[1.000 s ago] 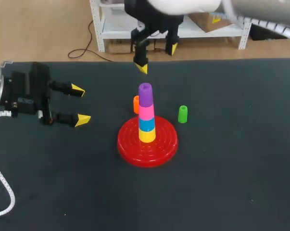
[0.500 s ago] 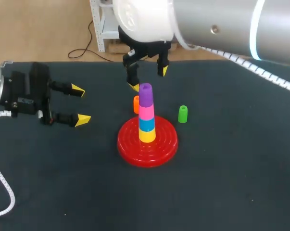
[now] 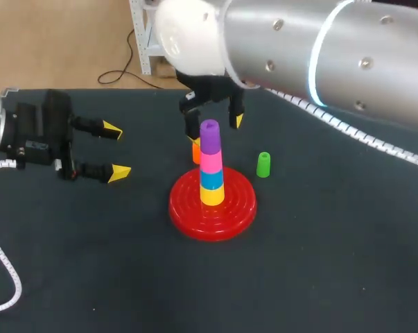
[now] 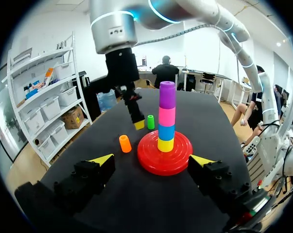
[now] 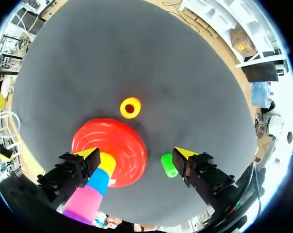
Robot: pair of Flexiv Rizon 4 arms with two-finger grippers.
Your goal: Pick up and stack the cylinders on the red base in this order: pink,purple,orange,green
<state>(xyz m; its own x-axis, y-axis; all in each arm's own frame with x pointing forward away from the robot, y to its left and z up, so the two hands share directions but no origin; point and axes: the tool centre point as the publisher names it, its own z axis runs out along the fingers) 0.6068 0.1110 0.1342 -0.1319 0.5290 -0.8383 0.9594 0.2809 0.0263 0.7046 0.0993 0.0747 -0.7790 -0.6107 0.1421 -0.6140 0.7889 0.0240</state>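
Note:
The red base holds a stack of yellow, blue, pink and purple cylinders. An orange cylinder stands just behind the stack, a green cylinder to its right. My right gripper hangs open behind the stack's top, one fingertip just above the orange cylinder. In the right wrist view the orange cylinder lies ahead of the open gripper, the green cylinder beside one finger and the base between the fingers. My left gripper rests open at the left, apart from everything.
The left wrist view faces the base between its open gripper, with the orange cylinder and green cylinder beyond. The dark table stretches wide around the base.
My right arm has come down from higher up to the stack's top and the orange cylinder. Its fingers stayed open. The left arm has not moved.

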